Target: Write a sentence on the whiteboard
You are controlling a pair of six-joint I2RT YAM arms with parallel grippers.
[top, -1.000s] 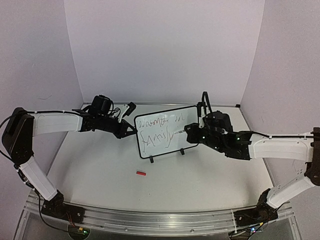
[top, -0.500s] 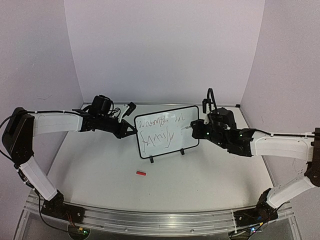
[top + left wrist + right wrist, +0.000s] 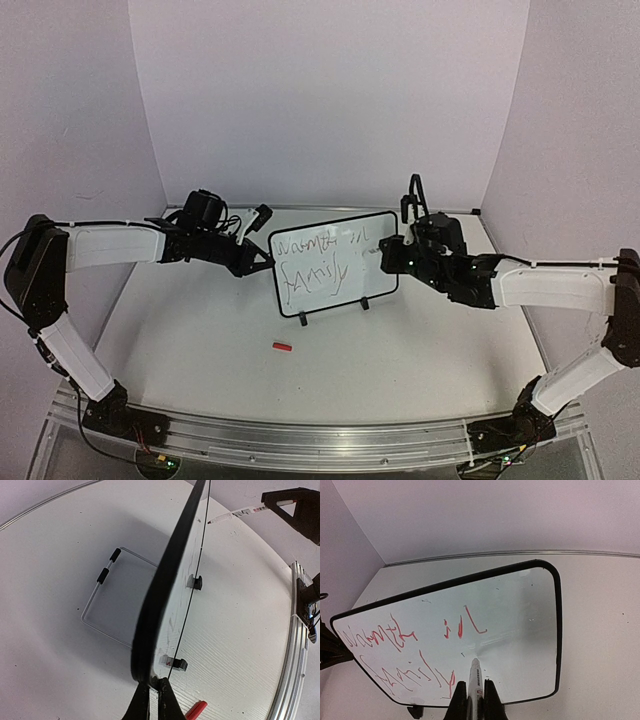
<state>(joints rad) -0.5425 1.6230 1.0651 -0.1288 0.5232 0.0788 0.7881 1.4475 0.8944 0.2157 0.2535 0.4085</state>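
**Board pinched on one side, pen poised on the other**

The small white rectangular whiteboard with a thin black rounded frame (image 3: 378, 272) stands near the middle of the pale rectangular table (image 3: 200, 330). It tilts back on two little black clip feet (image 3: 303, 320), its face turned toward the arms. Across it runs the thin handwritten sentence (image 3: 405, 650): an upper scrawl, and a lower line that looks like "family" with blank board to its right.

The left gripper (image 3: 152, 694) is closed on the board's left edge, its two fingers clamped over the frame. I judge this grip is there to brace a light, thin board that would otherwise slide or tip under the pen.

The right gripper (image 3: 474, 690) is clamped on a slim white marker pen (image 3: 474, 676), with the nib pointing at the blank patch just past the lower word. That placement suggests the line is unfinished. Whether the nib touches the surface cannot be told.

A small red pen cap (image 3: 282, 347) lies on the table in front of the board, well apart from the writing arm.
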